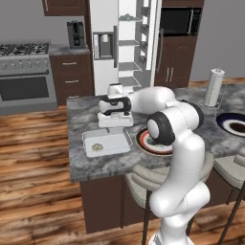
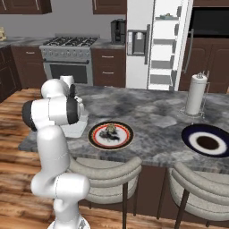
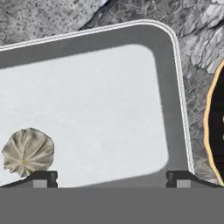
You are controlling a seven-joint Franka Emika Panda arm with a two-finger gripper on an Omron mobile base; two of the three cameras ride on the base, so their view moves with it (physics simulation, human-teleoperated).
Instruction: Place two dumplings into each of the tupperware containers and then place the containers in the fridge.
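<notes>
Right beneath my hand (image 3: 111, 177) sits the larger translucent white container (image 3: 87, 65), and my two fingertips (image 3: 41, 178) stand wide apart with nothing between them. One dumpling (image 3: 28, 151) lies on the container's floor just ahead of one fingertip, pleats fanning out from a centre that faces up at me; it is roundish, so I cannot give it a long axis. In the left base view the same container (image 1: 115, 143) lies flat on the grey marbled worktop (image 1: 86, 115), its long side running roughly along the worktop's near edge, with the dumpling (image 1: 97, 147) toward its left end. My arm reaches out level over the worktop, wrist bent so that my hand (image 1: 116, 130) points straight down above the container's right half. Just to the right of the container is a round dark plate (image 2: 127, 139) with an orange rim, carrying one more dumpling (image 2: 109, 130). Behind the worktop the fridge (image 1: 103, 19) stands with a door swung open, its white shelves showing.
</notes>
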